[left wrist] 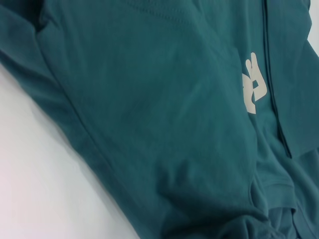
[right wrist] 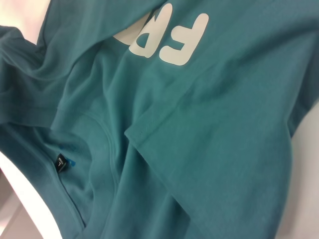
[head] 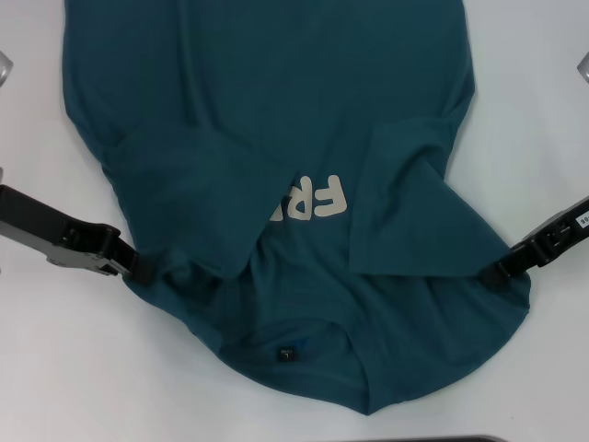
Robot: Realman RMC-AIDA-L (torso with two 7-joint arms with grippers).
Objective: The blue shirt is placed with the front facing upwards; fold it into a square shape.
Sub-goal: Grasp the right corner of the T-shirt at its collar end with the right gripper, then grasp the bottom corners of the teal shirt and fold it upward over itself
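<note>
Blue shirt (head: 276,120) on the white tabletop (head: 55,368), sleeves folded in; left hand (head: 143,267) and right hand (head: 492,273) at its edges, the left closed on the cloth, can't tell the right's grip.

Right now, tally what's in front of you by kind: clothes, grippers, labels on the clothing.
Shirts: 1, the blue shirt
Grippers: 2, the left gripper and the right gripper, each at a shirt edge
Neck labels: 1, black neck label
Total: 4
</note>
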